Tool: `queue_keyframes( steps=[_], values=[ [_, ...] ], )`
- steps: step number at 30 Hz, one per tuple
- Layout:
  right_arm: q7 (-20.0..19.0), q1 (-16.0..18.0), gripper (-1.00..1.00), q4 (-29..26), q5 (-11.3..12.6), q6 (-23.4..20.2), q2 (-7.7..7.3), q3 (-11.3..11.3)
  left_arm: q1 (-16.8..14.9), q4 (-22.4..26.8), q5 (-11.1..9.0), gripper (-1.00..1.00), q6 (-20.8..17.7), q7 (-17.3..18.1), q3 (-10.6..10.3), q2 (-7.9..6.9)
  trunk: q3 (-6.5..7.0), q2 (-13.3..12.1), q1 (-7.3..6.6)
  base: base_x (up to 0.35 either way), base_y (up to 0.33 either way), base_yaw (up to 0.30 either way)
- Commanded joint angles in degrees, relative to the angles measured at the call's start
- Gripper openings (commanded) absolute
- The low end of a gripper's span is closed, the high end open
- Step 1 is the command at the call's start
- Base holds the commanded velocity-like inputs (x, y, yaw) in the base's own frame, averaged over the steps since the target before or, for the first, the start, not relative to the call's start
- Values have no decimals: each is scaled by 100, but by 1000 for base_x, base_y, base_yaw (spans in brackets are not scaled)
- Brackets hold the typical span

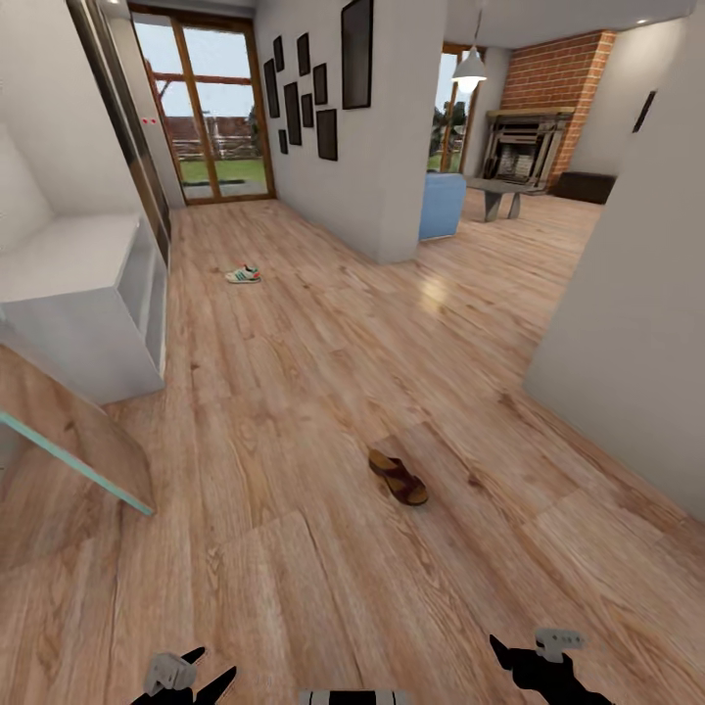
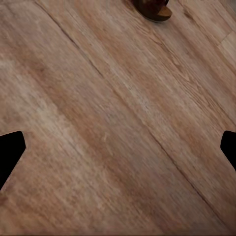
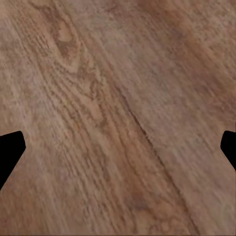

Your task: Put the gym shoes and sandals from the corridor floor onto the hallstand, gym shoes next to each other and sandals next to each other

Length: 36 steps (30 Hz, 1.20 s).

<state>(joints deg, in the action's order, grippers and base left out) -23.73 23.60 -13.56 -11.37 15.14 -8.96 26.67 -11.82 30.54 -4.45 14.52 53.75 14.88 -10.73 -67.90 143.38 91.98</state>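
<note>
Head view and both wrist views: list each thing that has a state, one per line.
sandal: lying on the corridor floor, upright, unheld.
gym shoe: on the floor farther down the corridor, upright, unheld.
left gripper: open, empty.
right gripper: open, empty.
glass doors: shut.
pendant lamp: lit.

Head view: high, facing forward and down along corridor floor (image 1: 294,392), far end in sight. Both wrist views: close above floor planks, facing down between dark fingers (image 2: 10,152). Left wrist and head views share brown sandal (image 2: 153,10).
</note>
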Motion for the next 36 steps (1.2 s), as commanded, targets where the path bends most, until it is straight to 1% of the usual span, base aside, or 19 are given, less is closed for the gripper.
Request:
queue_keyframes(
  steps=[1, 10, 12, 20, 36],
  values=[
    [-26, 4, 100, 3, -57, 23, 0, 49, -5, -12, -12, 100, 25, 21, 6, 0, -4, 2, 0, 97, 303, -1],
    [-21, 4, 100, 3, -52, 16, 20, 49, -5, -11, -12, 100, 25, 21, 6, 1, -4, 2, 0, 129, 303, -1],
    [-16, 4, 100, 3, -50, 15, 24, 49, -5, -12, -12, 100, 25, 21, 6, 3, -2, 2, 0, 155, 303, -167],
    [-13, 4, 100, 3, -56, 15, 26, 49, -5, -13, -12, 100, 25, 21, 6, 1, 14, 2, 0, 157, 303, -244],
    [-9, 4, 100, 3, -58, 18, 26, 49, -5, -13, -12, 100, 25, 21, 6, 0, 52, 2, 0, 154, 303, -285]
  ],
)
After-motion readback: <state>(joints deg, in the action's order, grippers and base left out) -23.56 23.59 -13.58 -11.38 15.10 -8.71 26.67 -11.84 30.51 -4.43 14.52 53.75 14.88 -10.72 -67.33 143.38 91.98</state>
